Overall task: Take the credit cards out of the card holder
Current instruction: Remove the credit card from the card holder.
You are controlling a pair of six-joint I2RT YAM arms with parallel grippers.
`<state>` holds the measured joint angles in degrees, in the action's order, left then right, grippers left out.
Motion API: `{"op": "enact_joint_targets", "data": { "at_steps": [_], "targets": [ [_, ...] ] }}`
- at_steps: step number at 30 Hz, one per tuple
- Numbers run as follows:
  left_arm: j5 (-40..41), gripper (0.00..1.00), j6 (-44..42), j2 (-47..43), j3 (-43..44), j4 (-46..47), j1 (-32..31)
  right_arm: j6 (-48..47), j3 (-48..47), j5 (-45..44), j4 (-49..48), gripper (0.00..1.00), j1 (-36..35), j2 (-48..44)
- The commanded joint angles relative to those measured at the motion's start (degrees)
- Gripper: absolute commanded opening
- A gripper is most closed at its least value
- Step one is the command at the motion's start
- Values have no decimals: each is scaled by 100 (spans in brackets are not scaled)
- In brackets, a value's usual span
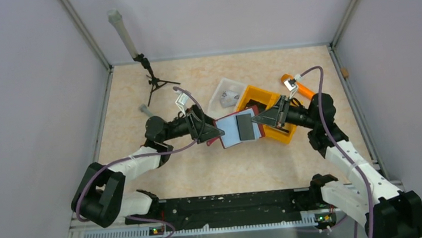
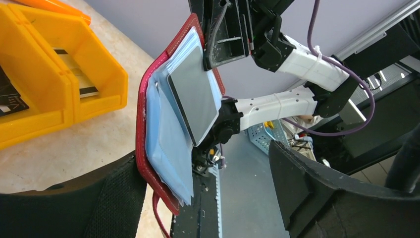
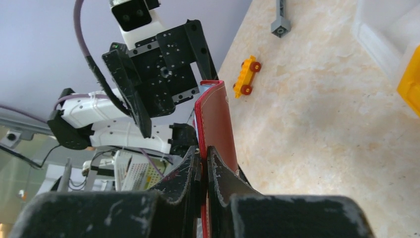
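Observation:
The dark red card holder (image 1: 234, 133) hangs open in mid-air between both arms, pale blue inner faces up. A grey credit card (image 1: 246, 125) lies on its inner face, partly out of a pocket (image 2: 194, 96). My right gripper (image 1: 263, 119) is shut on the holder's right edge; the red edge sits pinched between its fingertips (image 3: 204, 151). My left gripper (image 2: 205, 163) stands wide open at the holder's left end. The holder's red border (image 2: 143, 148) rests against the left finger (image 2: 99, 198), while the other finger (image 2: 307, 183) is well apart.
An orange two-compartment tray (image 1: 267, 98) with flat card-like pieces (image 2: 74, 67) lies under the right gripper, a white tray (image 1: 226, 94) to the left of it. A small tripod (image 1: 152, 84), an orange tool (image 1: 302, 87) and a yellow toy car (image 3: 246, 75) lie on the table.

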<state>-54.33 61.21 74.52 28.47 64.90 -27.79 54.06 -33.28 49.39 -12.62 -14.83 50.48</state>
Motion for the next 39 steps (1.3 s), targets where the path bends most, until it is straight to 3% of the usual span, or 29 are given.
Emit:
{"op": "enact_joint_targets", "data": {
  "at_steps": [1,4,6,7,11,12,14,18,22,26,30,36,39],
  "targets": [
    [48,89,-193,-174,29,115,13,509,-14,228,-929,0,25,-66],
    [60,84,-262,-81,176,-15,-1,691,29,275,-1119,0,31,-111],
    [62,74,-263,18,286,-51,-5,820,87,304,-1263,0,28,-116],
    [69,66,-259,67,333,-63,-13,887,123,315,-1329,0,32,-110],
    [84,15,-237,96,438,-143,5,942,266,305,-1478,0,31,-119],
    [90,8,-266,33,466,-241,7,883,287,288,-1461,0,27,-122],
    [105,0,-348,-151,547,-778,14,726,320,246,-1347,11,26,-134],
    [37,0,-282,-454,646,-1313,29,614,367,301,-1396,44,32,-82],
    [137,0,-172,-679,731,-1699,37,616,447,412,-1610,54,5,-55],
    [104,0,102,-684,761,-1493,32,540,450,494,-1632,54,-93,-13],
    [45,0,354,-574,801,-1184,35,667,474,598,-1849,37,-150,20],
    [37,0,594,-355,840,-939,31,604,375,603,-1748,38,-295,34],
    [-38,0,967,-163,823,-382,29,573,373,603,-1724,27,-376,157]
  ]
}}
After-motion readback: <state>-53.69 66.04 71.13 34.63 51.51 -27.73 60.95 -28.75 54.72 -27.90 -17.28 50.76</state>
